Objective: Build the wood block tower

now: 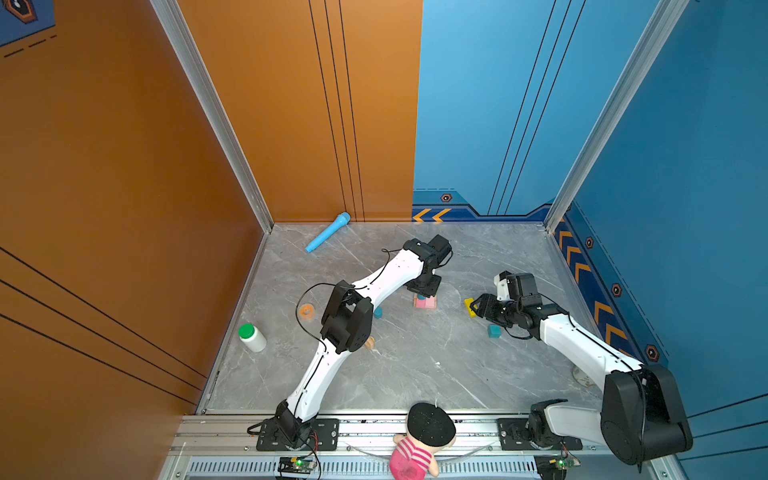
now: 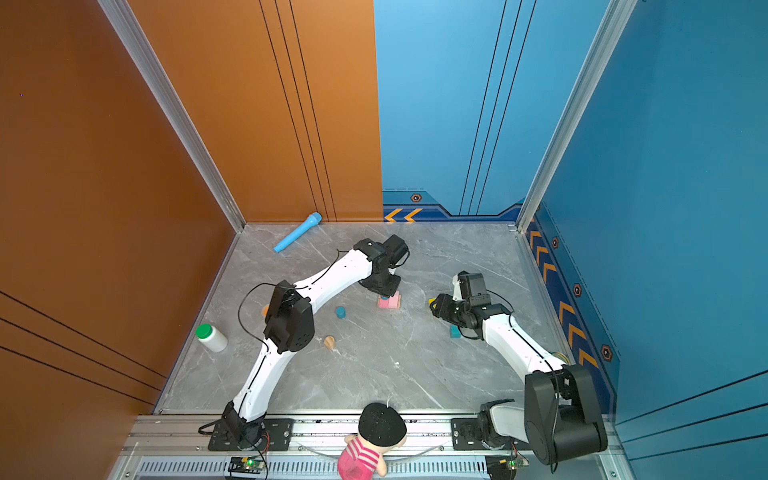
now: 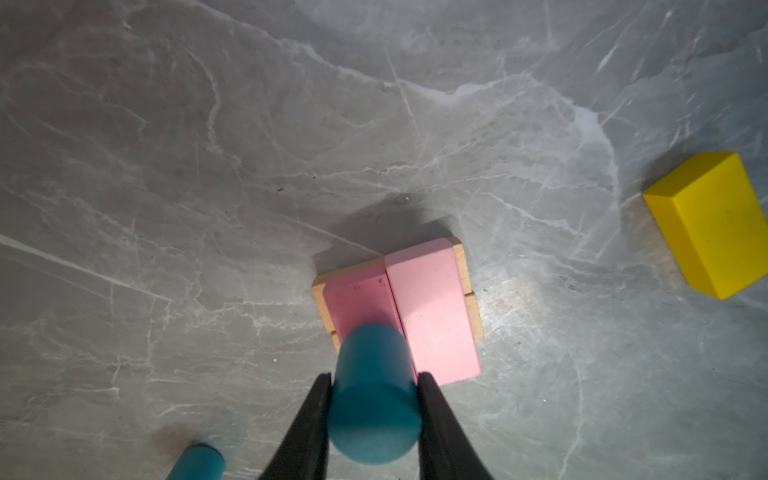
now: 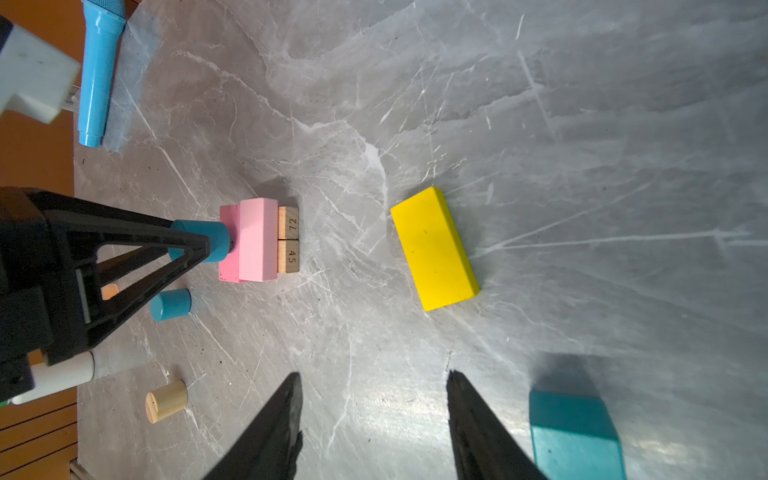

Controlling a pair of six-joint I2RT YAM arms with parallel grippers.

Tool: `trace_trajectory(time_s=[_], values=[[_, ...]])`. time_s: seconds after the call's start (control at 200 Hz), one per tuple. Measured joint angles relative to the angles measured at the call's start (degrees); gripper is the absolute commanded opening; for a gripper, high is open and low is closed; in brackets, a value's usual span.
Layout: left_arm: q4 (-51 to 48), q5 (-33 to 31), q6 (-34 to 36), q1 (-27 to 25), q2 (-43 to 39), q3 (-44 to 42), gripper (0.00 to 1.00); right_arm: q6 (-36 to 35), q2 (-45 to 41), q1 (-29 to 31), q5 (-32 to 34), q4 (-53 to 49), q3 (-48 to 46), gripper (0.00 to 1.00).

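The tower (image 4: 253,239) is two pink bars lying across two tan bars, seen in both top views (image 1: 428,302) (image 2: 390,302). My left gripper (image 3: 374,376) is shut on a blue cylinder (image 3: 374,395), held upright with its lower end against the darker pink bar (image 3: 359,297). A yellow bar (image 4: 434,247) lies flat to the right of the tower (image 1: 469,306). My right gripper (image 4: 374,376) stands open just short of it, with nothing between the fingers. Beside that gripper sits a teal cube (image 4: 575,432). Loose wood blocks: a second blue cylinder (image 1: 377,312) and a tan cylinder (image 2: 329,342).
A light-blue toy microphone (image 1: 328,237) lies by the back wall. A white bottle with a green cap (image 1: 252,337) and an orange ring (image 1: 307,311) sit at the left. A pink-striped doll (image 1: 419,444) leans on the front rail.
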Motion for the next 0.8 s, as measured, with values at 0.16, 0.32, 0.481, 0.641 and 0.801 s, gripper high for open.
trace_trajectory(time_s=[0.16, 0.32, 0.481, 0.641, 0.801], values=[[0.0, 0.0, -0.1, 0.0, 0.0, 0.0, 0.20, 0.0, 0.0, 0.0, 0.0, 0.0, 0.0, 0.57], [0.0, 0.0, -0.4, 0.0, 0.3, 0.0, 0.21, 0.0, 0.0, 0.0, 0.0, 0.0, 0.0, 0.57], [0.0, 0.0, -0.5, 0.0, 0.5, 0.0, 0.22, 0.0, 0.0, 0.0, 0.0, 0.0, 0.0, 0.57], [0.0, 0.0, -0.6, 0.0, 0.7, 0.0, 0.24, 0.0, 0.0, 0.0, 0.0, 0.3, 0.0, 0.57], [0.0, 0.0, -0.7, 0.0, 1.0, 0.0, 0.26, 0.0, 0.0, 0.0, 0.0, 0.4, 0.0, 0.58]])
